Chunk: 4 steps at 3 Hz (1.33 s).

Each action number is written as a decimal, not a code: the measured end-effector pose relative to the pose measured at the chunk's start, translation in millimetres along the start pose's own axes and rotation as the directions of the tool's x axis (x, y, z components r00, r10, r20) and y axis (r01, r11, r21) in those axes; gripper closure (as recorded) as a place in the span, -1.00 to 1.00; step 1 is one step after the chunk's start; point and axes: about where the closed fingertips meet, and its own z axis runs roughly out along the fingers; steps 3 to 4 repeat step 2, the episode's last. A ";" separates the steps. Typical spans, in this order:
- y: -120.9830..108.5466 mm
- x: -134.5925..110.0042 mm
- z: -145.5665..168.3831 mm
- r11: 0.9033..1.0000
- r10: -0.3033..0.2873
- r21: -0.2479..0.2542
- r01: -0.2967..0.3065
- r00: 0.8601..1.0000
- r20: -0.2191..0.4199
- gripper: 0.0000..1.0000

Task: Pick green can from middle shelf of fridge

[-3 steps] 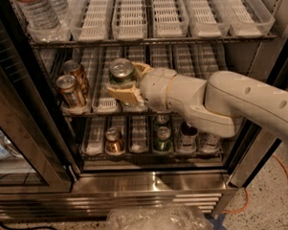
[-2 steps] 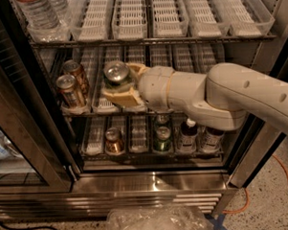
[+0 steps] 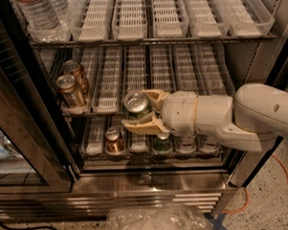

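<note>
My gripper (image 3: 143,110) is shut on the green can (image 3: 136,105), whose silver top with pull tab faces the camera. The tan fingers (image 3: 145,126) clasp it above and below. The can is held in front of the front edge of the middle shelf (image 3: 161,68), a wire rack with clear lane trays and white ribbed strips. The white arm (image 3: 230,118) reaches in from the right. The fridge (image 3: 151,181) has a stainless base, and its dark-framed glass door (image 3: 20,141) stands open at the left.
Two copper-brown cans (image 3: 72,87) stand at the left of the middle shelf. On the bottom shelf are a brown can (image 3: 113,140), a green can (image 3: 161,142) and dark bottles. Water bottles (image 3: 39,13) stand at the top left. A crumpled clear plastic bag (image 3: 158,222) lies on the floor.
The gripper with the green can has come out from the shelf, lower and to the right, toward the camera. The camera view of the fridge has stayed the same.
</note>
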 end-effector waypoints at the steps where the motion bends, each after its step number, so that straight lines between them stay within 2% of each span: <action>1: 35.6 9.8 -15.0 1.000 0.018 -0.021 -0.018 1.000 0.004 1.00; 2: 62.8 -14.1 -36.7 0.999 -0.014 -0.043 0.015 0.999 0.034 1.00; 4: 62.8 -14.1 -36.7 0.999 -0.014 -0.043 0.015 0.999 0.034 1.00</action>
